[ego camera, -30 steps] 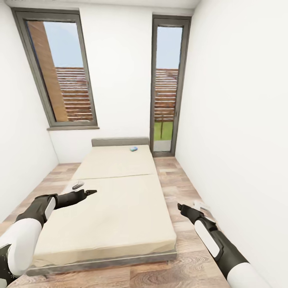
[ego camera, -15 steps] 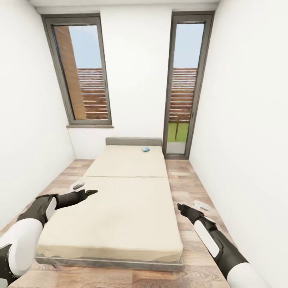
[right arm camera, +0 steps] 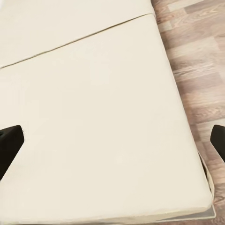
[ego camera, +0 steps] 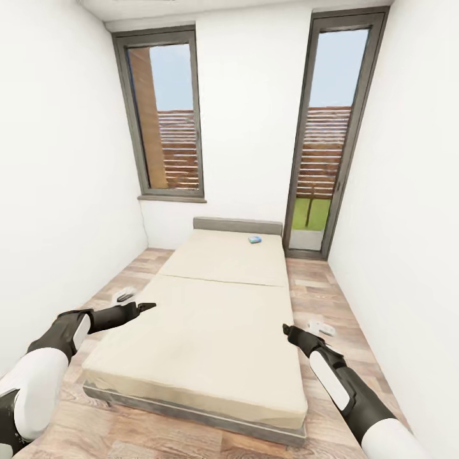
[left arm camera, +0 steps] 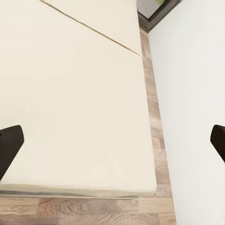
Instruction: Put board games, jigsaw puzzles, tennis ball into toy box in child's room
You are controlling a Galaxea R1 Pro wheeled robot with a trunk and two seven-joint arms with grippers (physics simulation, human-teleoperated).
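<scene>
You face the bed in a white room with wood floor; a small blue board game lies near its headboard. Both end effectors, left and right, are spread wide and empty

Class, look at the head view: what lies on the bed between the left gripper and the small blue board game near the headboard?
Only bare beige mattress with a seam across it, from the left gripper to the blue board game on the bed, seen in the head view.

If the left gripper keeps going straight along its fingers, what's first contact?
Most likely the bed: the left wrist view looks between the open fingers of the left gripper onto bare beige mattress, nothing in between. Depth is hard to judge.
</scene>
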